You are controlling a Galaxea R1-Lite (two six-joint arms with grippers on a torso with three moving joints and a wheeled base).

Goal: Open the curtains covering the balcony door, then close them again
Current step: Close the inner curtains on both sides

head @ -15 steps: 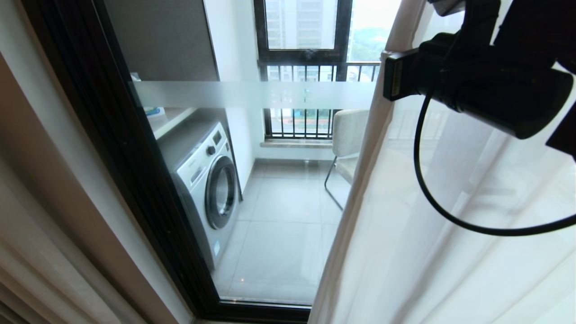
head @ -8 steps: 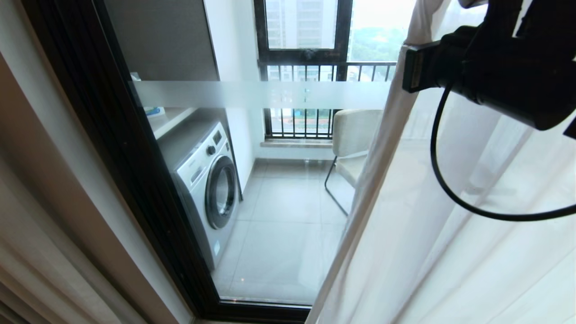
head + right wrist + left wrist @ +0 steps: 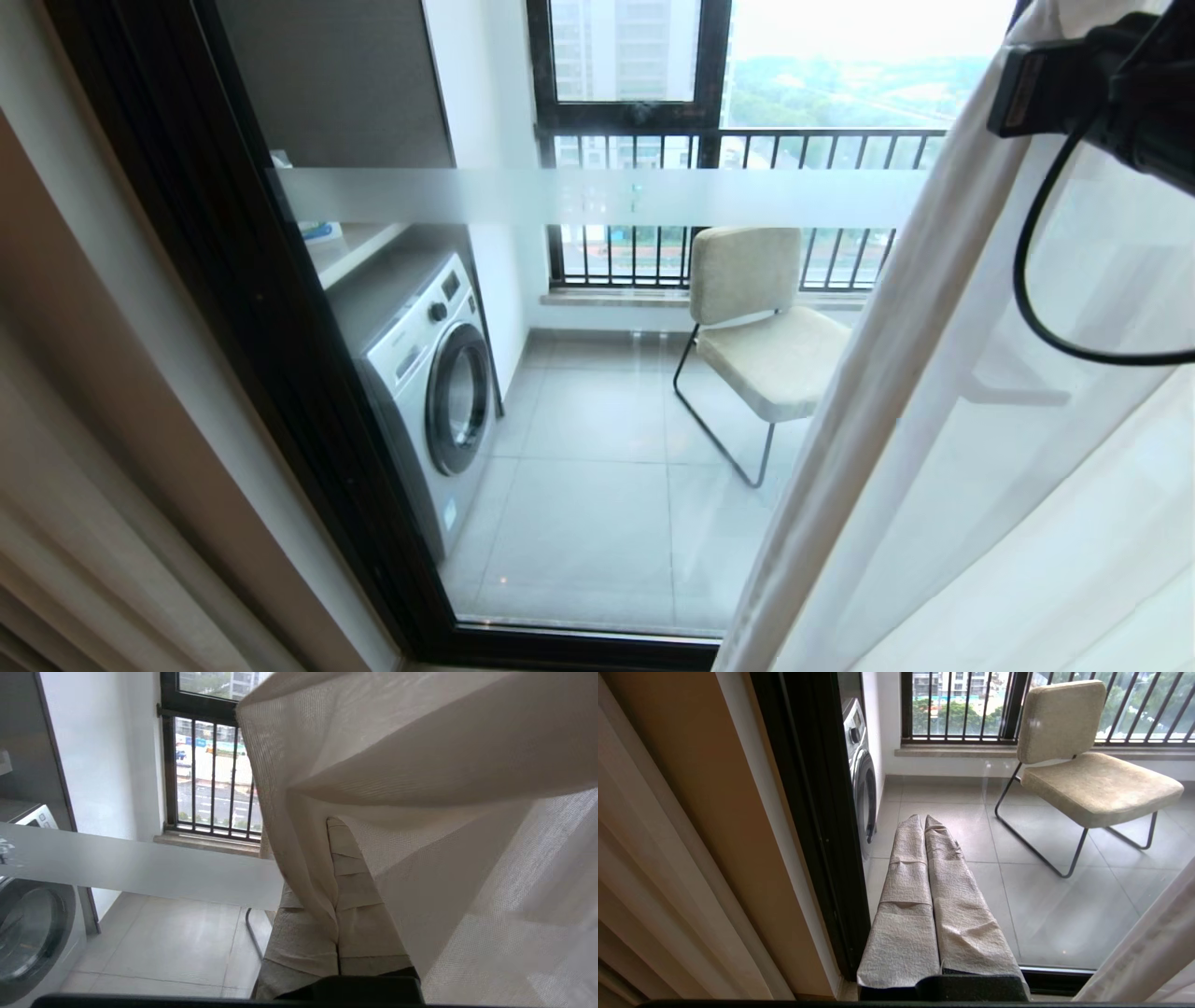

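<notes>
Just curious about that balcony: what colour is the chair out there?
The chair has beige upholstery on a thin dark metal frame; the left wrist view shows it best.

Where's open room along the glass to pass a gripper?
Bare glass runs from the dark frame to the sheer's edge. Rightward it is crowded: the right gripper, shut on the sheer, sits among folds. The left gripper is by the frame.

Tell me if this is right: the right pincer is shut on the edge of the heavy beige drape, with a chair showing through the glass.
Not quite. The right pincer is shut on the white sheer curtain, not the heavy drape; the right wrist view shows the see-through weave. The chair does show through the balcony door.
</notes>
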